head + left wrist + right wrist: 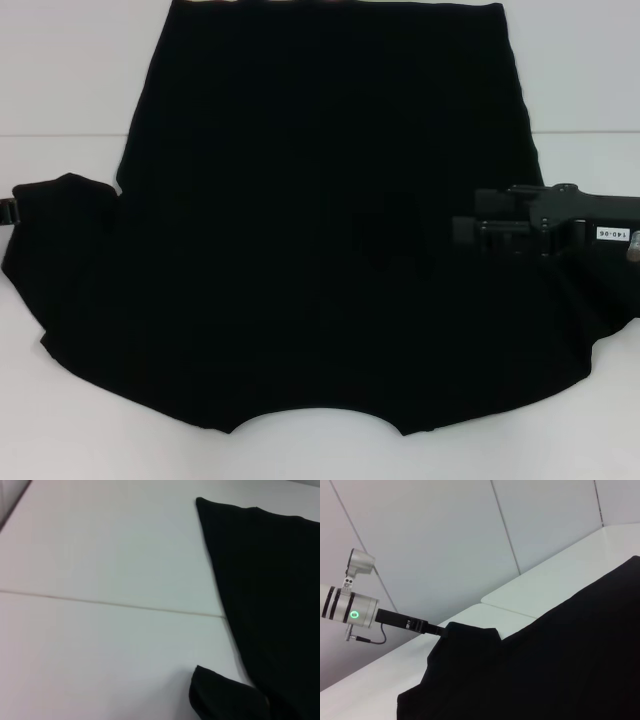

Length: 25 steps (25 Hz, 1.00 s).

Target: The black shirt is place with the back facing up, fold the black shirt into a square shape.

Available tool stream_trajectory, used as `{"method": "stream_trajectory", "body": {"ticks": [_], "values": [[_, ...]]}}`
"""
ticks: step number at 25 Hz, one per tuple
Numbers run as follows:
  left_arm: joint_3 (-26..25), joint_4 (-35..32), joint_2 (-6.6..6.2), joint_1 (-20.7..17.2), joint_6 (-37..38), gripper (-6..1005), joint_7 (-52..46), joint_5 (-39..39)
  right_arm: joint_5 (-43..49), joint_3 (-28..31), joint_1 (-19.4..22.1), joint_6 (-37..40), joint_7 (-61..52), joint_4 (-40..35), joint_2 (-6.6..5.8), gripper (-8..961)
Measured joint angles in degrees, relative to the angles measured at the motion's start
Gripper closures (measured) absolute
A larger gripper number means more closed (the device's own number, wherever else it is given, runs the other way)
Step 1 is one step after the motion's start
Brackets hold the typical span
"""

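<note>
Black shirt (300, 240) lies spread flat on the white surface (60, 80), neckline toward me, hem at the far side; it covers most of the work area. Soft, limp, light cloth by the look of it: it will sag and drag, so edges and sleeves are the places to pinch, not the middle.

My right claw (468, 215) hovers over the shirt's right side near the sleeve, fingers parted with nothing between them. My left claw (432, 628) sits at the left sleeve (60, 205), its tip closed on the cloth; it grips the sleeve's edge.

No containers in sight.
</note>
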<state>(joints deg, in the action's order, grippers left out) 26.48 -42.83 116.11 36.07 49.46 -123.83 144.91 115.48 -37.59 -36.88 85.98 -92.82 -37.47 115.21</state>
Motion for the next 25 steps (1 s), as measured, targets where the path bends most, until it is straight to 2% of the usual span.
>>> {"method": "stream_trajectory", "body": {"ticks": [13,25], "values": [[0.46,0.03,-0.38,1.29,-1.14,983,0.05,0.64,0.00,-0.03,-0.12,-0.15,0.21,-0.09,0.35,178],[2.90,-0.36,0.08,1.38,0.40,982,-0.43,0.64,0.00,0.75,-0.12,-0.29,0.42,-0.10,0.35,178]]}}
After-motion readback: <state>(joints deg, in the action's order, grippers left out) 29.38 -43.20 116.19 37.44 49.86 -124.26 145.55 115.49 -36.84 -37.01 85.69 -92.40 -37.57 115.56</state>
